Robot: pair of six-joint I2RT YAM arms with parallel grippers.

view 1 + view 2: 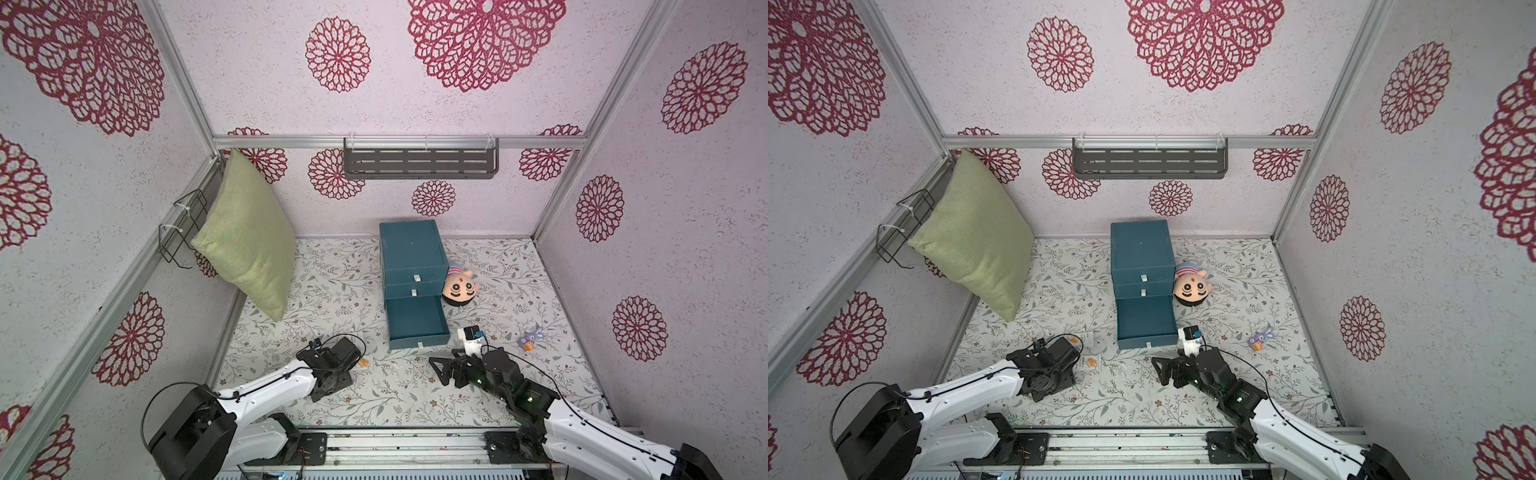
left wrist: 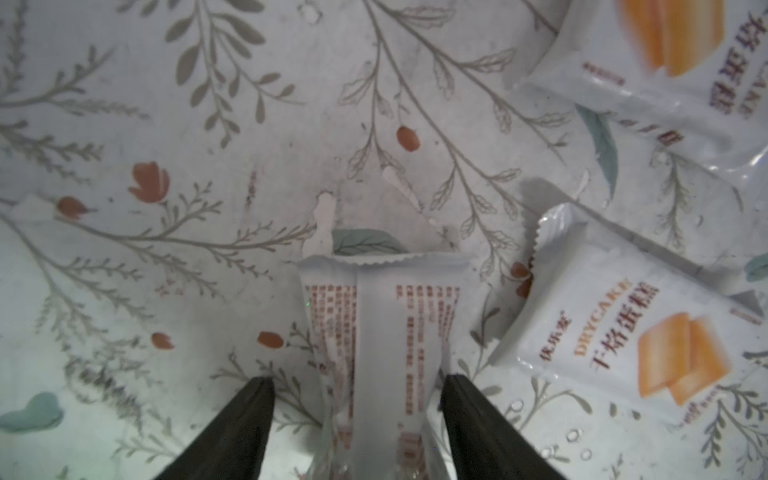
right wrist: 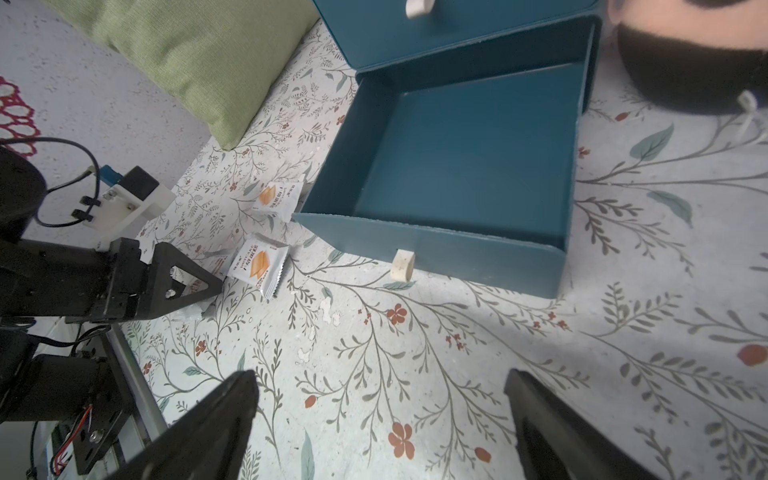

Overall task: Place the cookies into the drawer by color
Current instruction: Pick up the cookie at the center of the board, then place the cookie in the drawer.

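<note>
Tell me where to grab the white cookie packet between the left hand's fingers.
Pinch its long side edges mid-body, from above. The packet lies flat, seam up, lengthwise between the left hand's open fingers, so they bracket its narrow width.

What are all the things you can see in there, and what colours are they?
cookies: three seen, white packets, on the table left of the open bottom drawer
drawer: one chest, dark teal, middle back; bottom one pulled out, empty
pillow: one, green, leaning in the back left corner
plush toy head: one, pink, right of the chest
small figure: one, purple, right side
shelf: one, grey, back wall
wire basket: one, black, left wall
table: one, floral cover
left gripper: black, open, one packet between its fingers
right gripper: black, open, empty
</note>
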